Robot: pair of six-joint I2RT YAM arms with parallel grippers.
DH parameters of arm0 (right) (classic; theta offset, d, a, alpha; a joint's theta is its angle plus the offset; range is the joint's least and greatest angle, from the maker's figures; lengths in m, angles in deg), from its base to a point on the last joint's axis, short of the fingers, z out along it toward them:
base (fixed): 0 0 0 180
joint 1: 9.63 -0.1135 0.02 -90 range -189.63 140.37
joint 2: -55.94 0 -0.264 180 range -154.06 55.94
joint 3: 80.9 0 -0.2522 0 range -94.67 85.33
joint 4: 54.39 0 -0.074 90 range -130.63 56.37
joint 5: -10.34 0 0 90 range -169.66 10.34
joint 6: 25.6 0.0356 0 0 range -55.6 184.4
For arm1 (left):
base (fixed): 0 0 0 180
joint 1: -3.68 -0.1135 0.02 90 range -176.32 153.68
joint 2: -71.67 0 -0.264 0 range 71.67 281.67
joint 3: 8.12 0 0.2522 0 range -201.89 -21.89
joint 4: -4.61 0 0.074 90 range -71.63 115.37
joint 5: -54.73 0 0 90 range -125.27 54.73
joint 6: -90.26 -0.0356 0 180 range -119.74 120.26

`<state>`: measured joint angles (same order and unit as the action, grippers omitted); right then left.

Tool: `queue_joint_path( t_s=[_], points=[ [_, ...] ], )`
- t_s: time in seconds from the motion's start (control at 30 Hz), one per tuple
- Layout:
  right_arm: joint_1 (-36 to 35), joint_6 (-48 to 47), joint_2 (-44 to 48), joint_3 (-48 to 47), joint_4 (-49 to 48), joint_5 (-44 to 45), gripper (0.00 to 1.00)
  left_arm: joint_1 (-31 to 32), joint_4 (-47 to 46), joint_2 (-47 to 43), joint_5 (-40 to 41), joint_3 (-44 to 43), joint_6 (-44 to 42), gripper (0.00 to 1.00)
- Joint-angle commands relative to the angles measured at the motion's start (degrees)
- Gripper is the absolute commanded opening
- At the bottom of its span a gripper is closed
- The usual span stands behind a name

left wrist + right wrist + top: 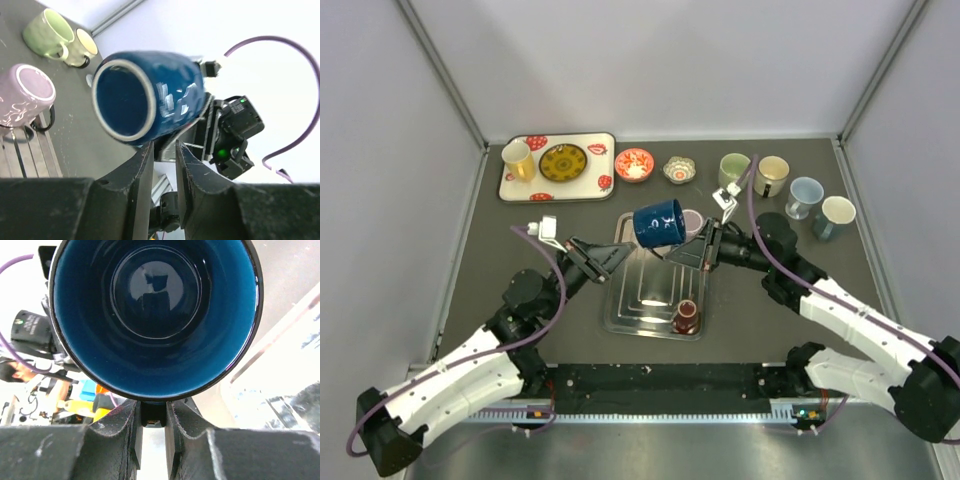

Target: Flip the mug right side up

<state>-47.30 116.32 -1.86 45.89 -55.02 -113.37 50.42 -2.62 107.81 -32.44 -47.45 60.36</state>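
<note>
Mug point(658, 222) hangs tilted over tray point(640, 300) far edge, handle clamped in right gripper point(152, 415).

Both arms reach inward, the 2 tips facing each other. The right gripper point(694, 250) clamps the raised mug point(658, 222); the left gripper point(620, 256) hovers just beside it, fingers narrowly parted, holding nothing.
</note>
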Motion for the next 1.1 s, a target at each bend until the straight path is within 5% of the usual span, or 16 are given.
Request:
queue_joint_path(
  t_s=[0.0, 0.37, 0.6, 1.07],
  points=[
    [0.23, -4.28, 2.95, -1.17, 1.46, 3.29, 0.00, -0.33, -1.60, -2.73, 2.27, -0.10, -0.59, 0.30],
    [9.79, -15.53, 6.21, -9.07, 25.88, 13.40, 0.00, -0.42, 6.84, -12.22, 7.36, 2.18, -3.14, 0.32],
    [12.53, -26.33, 1.56, -19.87, 44.94, 31.41, 0.00, -0.42, 11.58, -14.87, 9.65, 1.57, -5.78, 0.33],
    [17.81, -29.34, -13.29, -18.57, 46.22, 47.77, 0.00, -0.42, 25.56, -11.71, 13.25, -0.72, -7.36, 0.34]
  ],
)
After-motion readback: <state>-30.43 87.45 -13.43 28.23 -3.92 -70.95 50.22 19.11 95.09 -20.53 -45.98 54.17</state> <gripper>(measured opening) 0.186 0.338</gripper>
